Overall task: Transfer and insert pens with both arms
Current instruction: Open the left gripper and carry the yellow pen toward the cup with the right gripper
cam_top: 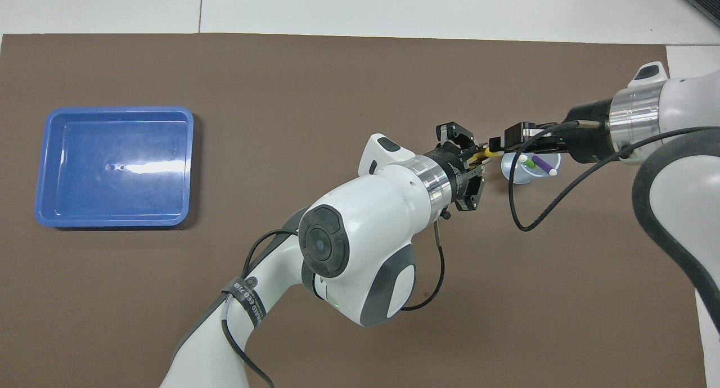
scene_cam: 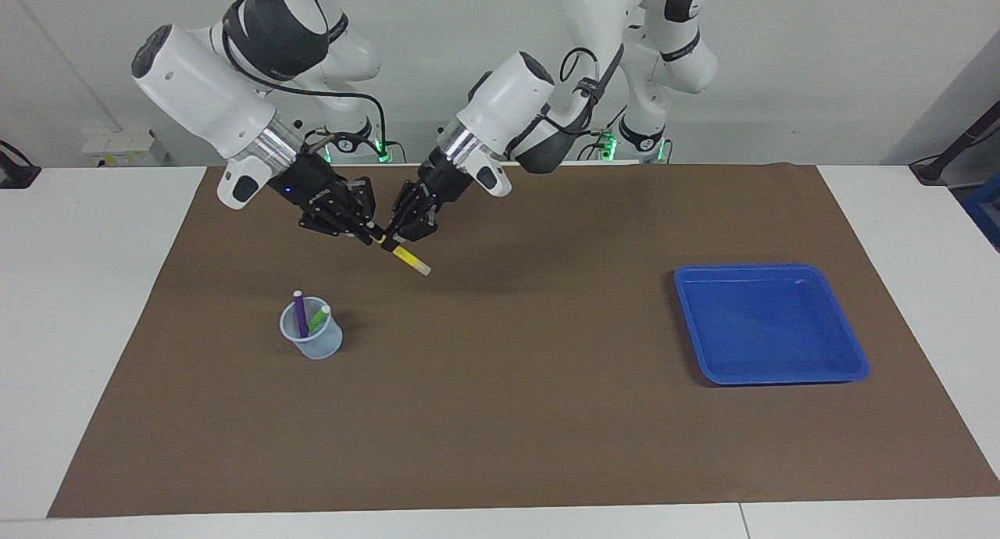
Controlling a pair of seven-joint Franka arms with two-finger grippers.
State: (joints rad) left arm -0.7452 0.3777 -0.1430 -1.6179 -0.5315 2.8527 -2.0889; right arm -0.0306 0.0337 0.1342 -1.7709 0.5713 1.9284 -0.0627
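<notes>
A yellow pen (scene_cam: 411, 262) hangs slanted in the air over the brown mat, pale cap pointing down. My left gripper (scene_cam: 395, 246) is shut on its middle. My right gripper (scene_cam: 374, 234) is shut on its upper end, so both hold the same pen. In the overhead view the yellow pen (cam_top: 491, 152) shows as a short strip between the left gripper (cam_top: 477, 161) and the right gripper (cam_top: 497, 148). A purple pen (scene_cam: 299, 312) and a green pen (scene_cam: 319, 318) stand in a clear cup (scene_cam: 314, 344) toward the right arm's end of the table.
A blue tray (scene_cam: 769, 270) lies toward the left arm's end of the mat, with nothing in it. From overhead, the cup (cam_top: 514, 175) sits partly under the right gripper, and the blue tray (cam_top: 115, 110) is far from both arms.
</notes>
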